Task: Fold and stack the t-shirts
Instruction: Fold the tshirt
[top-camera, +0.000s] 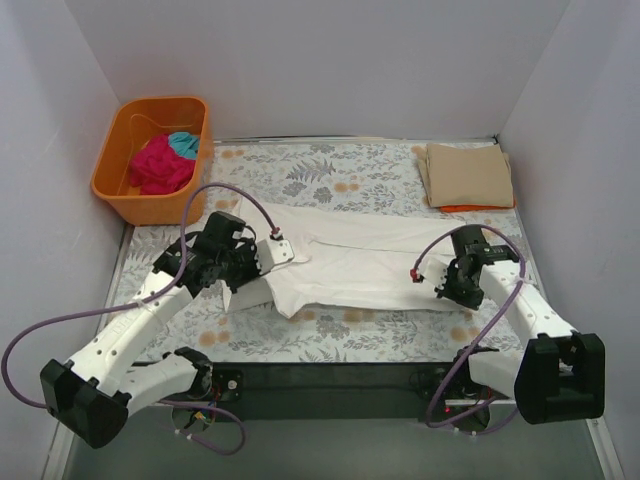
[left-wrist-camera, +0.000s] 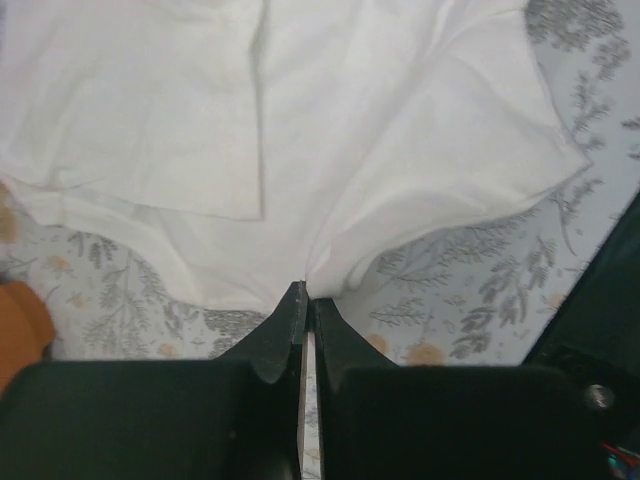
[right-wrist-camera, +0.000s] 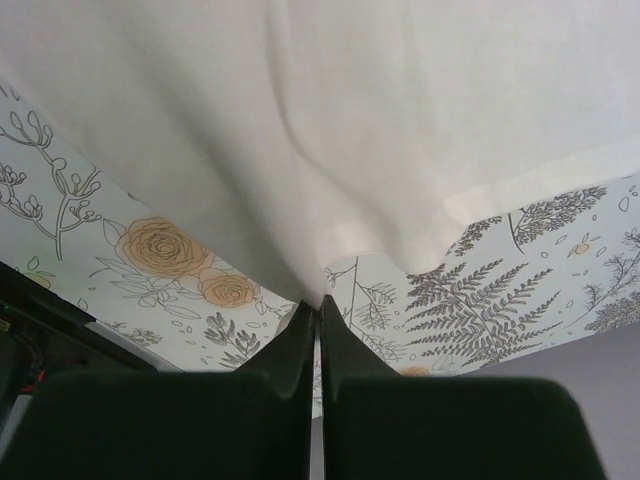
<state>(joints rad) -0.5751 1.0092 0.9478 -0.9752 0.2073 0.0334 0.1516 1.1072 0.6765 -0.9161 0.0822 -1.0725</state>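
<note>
We have the white t-shirt (top-camera: 360, 262) spread across the middle of the bench (top-camera: 330, 172), its long axis running left to right, and we judge the coming fold turns on that. The left arm (top-camera: 130, 320) grips its left end, so the cloth runs away to the right. The right arm (top-camera: 530, 315) grips its near-right edge, with the cloth to the left and far side. Both the left jaws and the right jaws are pinched flat on the hem (neither wrist view shows a gap). Neither arm is nearer; each has its own end. We count at least five shirts: this white one, one folded tan t-shirt (top-camera: 468, 172) on a folded orange one at the far right, and one magenta t-shirt (top-camera: 158, 167) and one teal t-shirt (top-camera: 184, 143) in the orange tub (top-camera: 112, 165) at the far left.
</note>
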